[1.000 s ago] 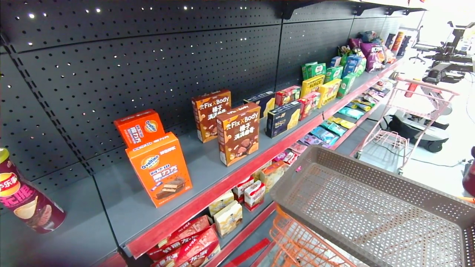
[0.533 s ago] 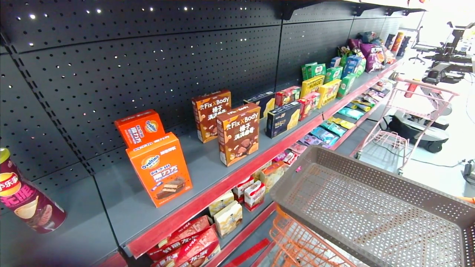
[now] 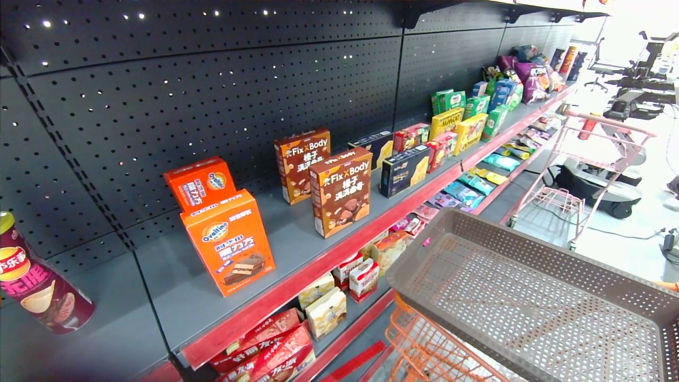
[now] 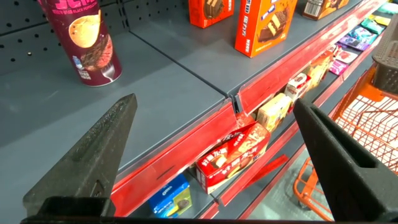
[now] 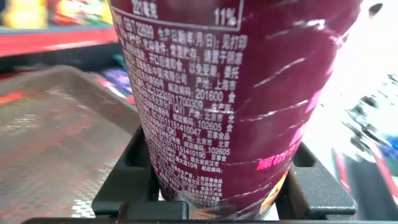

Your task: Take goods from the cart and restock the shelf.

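Note:
A maroon chip can (image 5: pixel 236 93) stands upright between the black fingers (image 5: pixel 127 177) of my right gripper (image 5: pixel 221 183), which is shut on it beside the cart's grey perforated tray (image 5: pixel 50 130). The tray (image 3: pixel 530 297) sits on the orange cart (image 3: pixel 424 350) at the lower right of the head view. A second maroon chip can (image 3: pixel 32 281) stands at the far left of the grey shelf (image 3: pixel 297 233). My left gripper (image 4: pixel 214 106) hangs open above the shelf's red front edge (image 4: pixel 186 143), near that can (image 4: pixel 87 37), with nothing between its fingers.
Orange boxes (image 3: pixel 228 239) and brown boxes (image 3: pixel 339 191) stand on the shelf, with more boxes and bags farther right. Snack packs fill the lower shelf (image 3: pixel 323 307). A pink cart (image 3: pixel 589 159) stands in the aisle at right. Bare shelf lies between the left can and the orange boxes.
A dark red shape at the head view's right edge one second ago has left the picture. The shelf, its goods and the cart tray have not moved.

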Robot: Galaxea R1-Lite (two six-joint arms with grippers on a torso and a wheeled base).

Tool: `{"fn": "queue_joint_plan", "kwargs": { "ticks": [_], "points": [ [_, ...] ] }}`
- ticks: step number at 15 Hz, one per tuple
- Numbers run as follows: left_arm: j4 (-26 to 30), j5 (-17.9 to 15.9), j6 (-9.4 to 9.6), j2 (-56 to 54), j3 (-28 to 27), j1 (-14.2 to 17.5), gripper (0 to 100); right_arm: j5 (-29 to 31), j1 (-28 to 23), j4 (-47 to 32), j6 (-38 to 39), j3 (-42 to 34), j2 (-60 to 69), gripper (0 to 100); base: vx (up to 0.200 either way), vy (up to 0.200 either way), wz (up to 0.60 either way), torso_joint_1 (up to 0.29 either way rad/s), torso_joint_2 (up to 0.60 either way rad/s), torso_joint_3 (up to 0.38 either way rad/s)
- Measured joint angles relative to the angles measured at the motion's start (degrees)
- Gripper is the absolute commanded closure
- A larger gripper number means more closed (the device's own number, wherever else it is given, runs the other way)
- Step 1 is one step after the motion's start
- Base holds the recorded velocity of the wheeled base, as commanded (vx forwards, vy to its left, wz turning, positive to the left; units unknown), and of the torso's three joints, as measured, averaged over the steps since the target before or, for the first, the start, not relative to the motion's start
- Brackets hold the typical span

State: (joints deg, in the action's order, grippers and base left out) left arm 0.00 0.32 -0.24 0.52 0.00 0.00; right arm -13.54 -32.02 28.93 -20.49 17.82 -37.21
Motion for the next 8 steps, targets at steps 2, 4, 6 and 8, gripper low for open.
{"fn": "queue_joint_plan", "kwargs": {
  "ticks": [2, 4, 6, 8],
  "points": [
    [0.00, 0.01, 0.00, 0.00, 0.00, 0.00, 0, 0.11, -3.44, -0.24, -0.13, 0.15, 0.55, 100, 0.000, 0.000, 0.00, 0.000, 0.00, 0.000],
    [0.00, 0.01, 0.00, 0.00, 0.00, 0.00, 0, 0.09, -5.40, -0.85, -0.11, 0.15, 2.12, 100, 0.000, 0.000, 0.00, 0.000, 0.00, 0.000],
    [0.00, -0.07, 0.24, 0.00, -0.02, 0.00, 0, 0.02, -6.53, -5.28, -0.13, 0.17, 5.07, 100, 0.000, 0.000, 0.00, 0.000, 0.00, 0.000],
    [0.00, -0.34, 1.24, 0.00, -0.02, 0.00, 0, 0.02, -6.92, -9.47, -0.11, 1.06, 7.97, 100, 0.000, 0.000, 0.00, 0.000, 0.00, 0.000]
  ]
}}
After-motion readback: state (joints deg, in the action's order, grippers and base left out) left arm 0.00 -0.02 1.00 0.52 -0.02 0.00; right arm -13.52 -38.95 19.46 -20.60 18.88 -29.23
